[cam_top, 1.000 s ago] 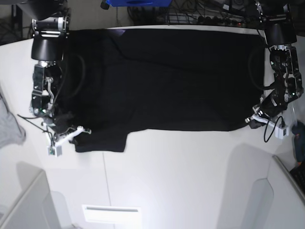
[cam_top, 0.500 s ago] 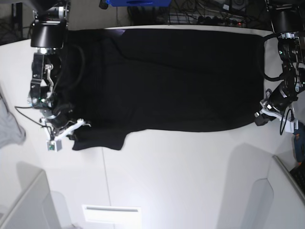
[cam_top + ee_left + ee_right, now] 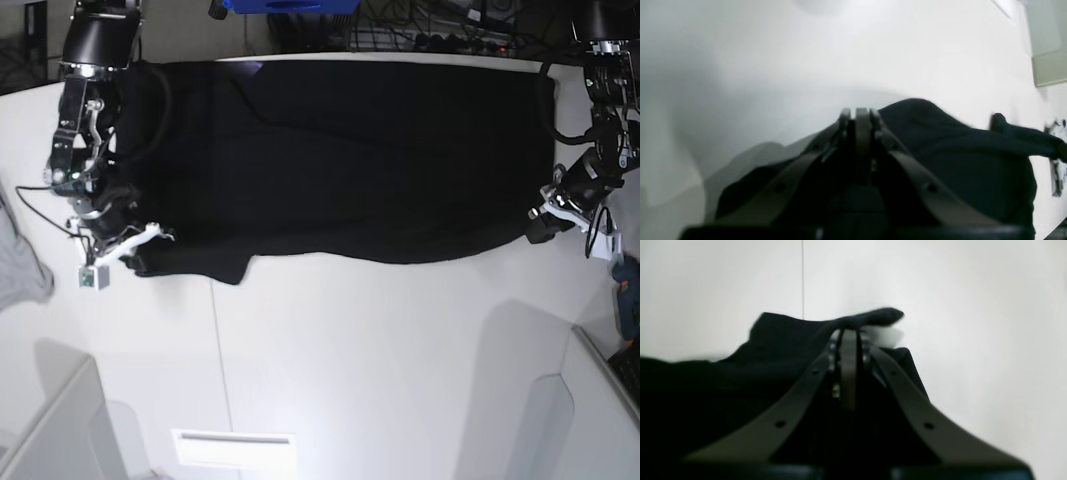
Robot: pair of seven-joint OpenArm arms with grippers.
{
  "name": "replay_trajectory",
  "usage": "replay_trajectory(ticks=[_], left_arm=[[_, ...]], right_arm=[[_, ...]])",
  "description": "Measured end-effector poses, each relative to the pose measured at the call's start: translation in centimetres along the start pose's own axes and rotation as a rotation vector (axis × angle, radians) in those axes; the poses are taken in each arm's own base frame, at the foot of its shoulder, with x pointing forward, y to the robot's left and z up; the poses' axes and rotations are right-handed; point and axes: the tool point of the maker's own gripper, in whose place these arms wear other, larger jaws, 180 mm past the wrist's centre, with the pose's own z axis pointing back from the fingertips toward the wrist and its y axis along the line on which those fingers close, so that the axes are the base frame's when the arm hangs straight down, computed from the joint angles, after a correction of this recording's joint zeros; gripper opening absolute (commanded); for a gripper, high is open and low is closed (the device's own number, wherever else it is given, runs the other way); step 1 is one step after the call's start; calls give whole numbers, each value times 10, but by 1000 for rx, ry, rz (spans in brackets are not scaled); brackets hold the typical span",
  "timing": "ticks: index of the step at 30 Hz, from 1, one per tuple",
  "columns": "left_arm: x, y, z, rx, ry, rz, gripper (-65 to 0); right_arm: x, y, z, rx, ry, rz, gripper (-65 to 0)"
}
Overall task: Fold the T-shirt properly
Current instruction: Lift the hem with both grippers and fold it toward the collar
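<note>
The large black cloth T-shirt (image 3: 340,150) lies spread across the upper half of the white table (image 3: 400,360). The right gripper (image 3: 140,255) pinches its lower-left corner; the left gripper (image 3: 537,228) clamps its lower-right edge.

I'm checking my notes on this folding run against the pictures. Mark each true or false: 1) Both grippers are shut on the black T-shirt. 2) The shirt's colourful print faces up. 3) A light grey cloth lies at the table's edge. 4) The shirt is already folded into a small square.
1) True: the left gripper and the right gripper each pinch the T-shirt.
2) False: only plain black cloth shows.
3) True: the light grey cloth lies at the base view's left edge.
4) False: the shirt lies spread wide across the table.
</note>
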Motion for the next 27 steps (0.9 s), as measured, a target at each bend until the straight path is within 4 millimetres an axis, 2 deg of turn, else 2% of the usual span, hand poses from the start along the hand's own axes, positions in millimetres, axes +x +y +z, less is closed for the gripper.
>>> replay_trajectory(ticks=[3, 6, 10, 14, 19, 22, 27], left_arm=[[-11, 1, 1, 6, 54, -1, -650], [-7, -1, 3, 0, 39, -3, -650], [-4, 5, 18, 26, 22, -14, -650], [-4, 1, 27, 22, 45, -28, -650], [-2, 9, 37, 38, 64, -47, -650], [-12, 4, 39, -8, 89, -110, -650], [-24, 10, 43, 7, 126, -116, -650]], right_arm=[[-8, -2, 5, -7, 25, 8, -650], [-13, 0, 11, -6, 32, 17, -650], [-9, 3, 16, -2, 14, 27, -650], [-21, 1, 18, -5, 41, 26, -650], [-24, 2, 21, -5, 45, 28, -650], [-24, 4, 27, -3, 37, 40, -650], [-23, 8, 33, 2, 40, 50, -650]])
